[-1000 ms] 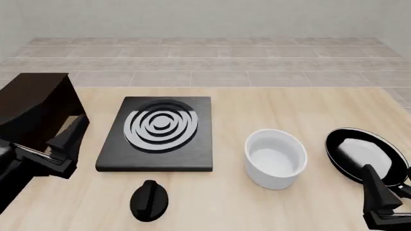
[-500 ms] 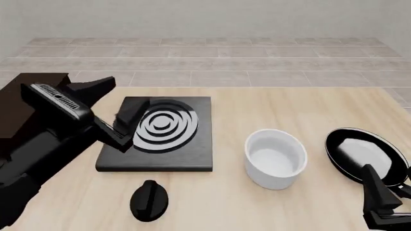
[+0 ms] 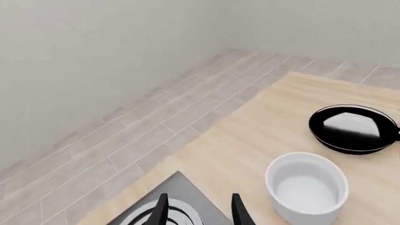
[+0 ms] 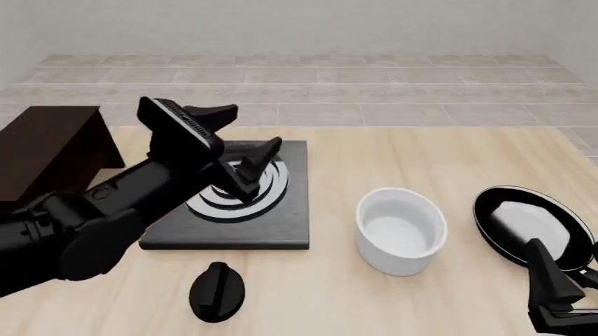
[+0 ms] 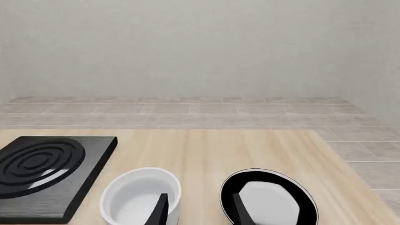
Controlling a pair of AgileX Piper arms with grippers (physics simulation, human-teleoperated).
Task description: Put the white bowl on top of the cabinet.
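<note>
The white bowl point(image 4: 402, 231) stands upright and empty on the wooden table, right of the burner slab; it also shows in the wrist views point(image 3: 306, 187) point(image 5: 140, 199). At the table's far left stands the dark brown cabinet point(image 4: 47, 150), its flat top bare. My left gripper point(image 4: 248, 166) hovers open above the slab, well left of the bowl and holding nothing; its fingertips point(image 3: 161, 213) stand apart. Low at the near right, beside the pan, my right gripper point(image 4: 553, 294) is open and empty, with the bowl just beyond its fingertips point(image 5: 237, 211).
A flat black slab with white concentric rings point(image 4: 234, 199) lies between cabinet and bowl. A shallow black pan with a white patch point(image 4: 528, 224) sits right of the bowl. A black knob-shaped object point(image 4: 218, 292) lies near the front edge. Tiled floor lies beyond the table.
My left arm has swung up and to the right, from beside the cabinet to above the ringed slab. The bowl, the pan and the right arm have not moved.
</note>
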